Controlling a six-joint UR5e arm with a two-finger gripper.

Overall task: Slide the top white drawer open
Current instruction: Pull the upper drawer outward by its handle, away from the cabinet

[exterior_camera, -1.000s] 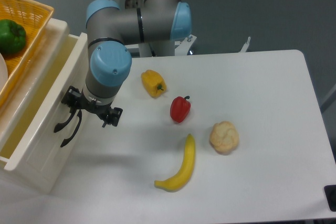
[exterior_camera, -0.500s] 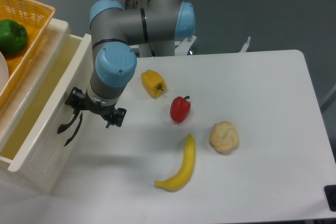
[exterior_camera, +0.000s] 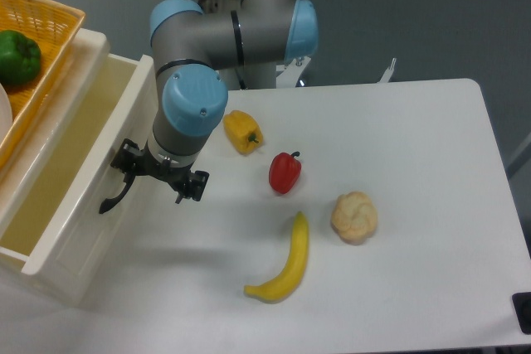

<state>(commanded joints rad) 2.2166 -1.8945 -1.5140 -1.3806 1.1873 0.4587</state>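
i see the gripper (exterior_camera: pixel 141 178) at the left of the frame, pressed against the front panel of the top white drawer (exterior_camera: pixel 79 176), right at its curved black handle (exterior_camera: pixel 116 193). the fingers sit around the upper end of that handle, but the gripper body hides the tips, so i cannot tell whether they are clamped on it or merely beside it. the arm (exterior_camera: pixel 224 35) comes down from the top centre of the frame, folds at a grey and blue elbow, and ends in a blue-capped wrist (exterior_camera: pixel 193 108) that points down and left toward the drawer front.

the top white drawer stands pulled out from the cream cabinet (exterior_camera: pixel 87 47) along the left edge; its pale inside is exposed from the upper left down to the lower left corner. above it, in the upper left corner, a yellow wicker basket (exterior_camera: pixel 46 26) holds a green pepper (exterior_camera: pixel 18 55).

on the white worktop (exterior_camera: pixel 431 205) lie a yellow pepper (exterior_camera: pixel 242 132) just right of the wrist, a red pepper (exterior_camera: pixel 284 172) near the centre, a banana (exterior_camera: pixel 284 263) below it, and a pale bread roll (exterior_camera: pixel 354 216) to the right of the banana.
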